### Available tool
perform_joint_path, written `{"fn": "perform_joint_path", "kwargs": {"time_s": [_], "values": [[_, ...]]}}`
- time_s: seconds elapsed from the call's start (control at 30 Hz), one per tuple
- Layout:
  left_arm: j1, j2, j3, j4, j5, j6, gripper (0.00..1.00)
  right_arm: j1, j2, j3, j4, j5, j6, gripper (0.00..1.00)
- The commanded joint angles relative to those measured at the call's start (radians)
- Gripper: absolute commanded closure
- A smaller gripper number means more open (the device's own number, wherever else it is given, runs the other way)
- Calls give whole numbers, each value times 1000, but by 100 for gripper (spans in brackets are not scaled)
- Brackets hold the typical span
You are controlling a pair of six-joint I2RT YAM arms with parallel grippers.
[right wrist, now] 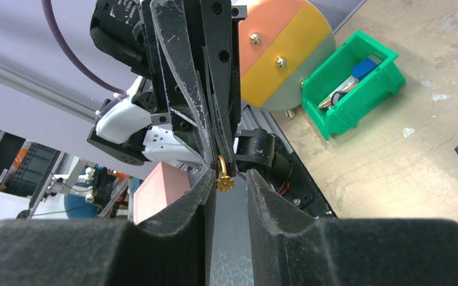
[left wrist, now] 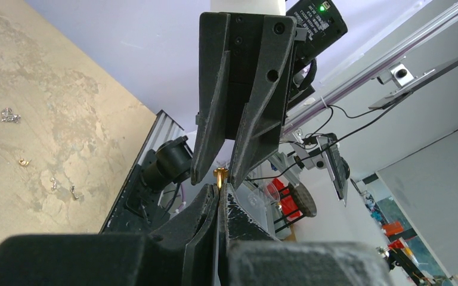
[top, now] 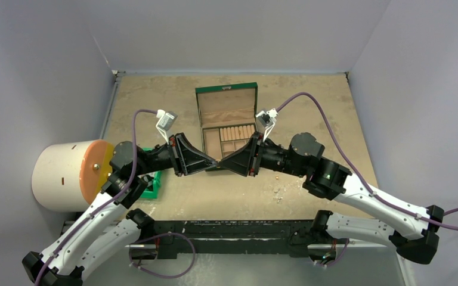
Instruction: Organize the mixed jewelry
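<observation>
Left arm point(top: 95, 217) and right arm point(top: 373, 196) both reach inward from their bases, elbows bent, forearms roughly level; the grippers meet tip to tip in the middle, pointing at each other; left gripper point(top: 213, 165) is pinched tight on a tiny gold piece point(right wrist: 223, 180); right gripper point(top: 224, 165) has its jaws parted, one either side of that piece.

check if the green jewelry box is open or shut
Open: the green box's lid is tilted back, showing the tan cushion rolls inside.
</observation>
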Motion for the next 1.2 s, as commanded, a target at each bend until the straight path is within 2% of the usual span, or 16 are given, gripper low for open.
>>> {"fn": "perform_joint_path", "kwargs": {"time_s": [0.0, 0.23, 0.63, 0.97, 1.03, 1.13, 1.17], "values": [[7, -7, 45, 41, 4, 14, 100, -5, -27, -5, 51, -29, 12, 73], [7, -2, 42, 47, 7, 11, 100, -8, -29, -7, 67, -43, 19, 78], [7, 1, 36, 49, 16, 10, 100, -14, -31, -13, 90, -53, 28, 78], [6, 2, 38, 52, 16, 11, 100, -17, -25, -16, 100, -66, 33, 83], [6, 2, 39, 49, 17, 11, 100, -17, -25, -16, 100, -66, 32, 87], [7, 2, 40, 44, 16, 12, 100, -17, -27, -20, 100, -65, 27, 100], [6, 4, 43, 39, 15, 14, 100, -17, -27, -21, 101, -63, 28, 100]]}}
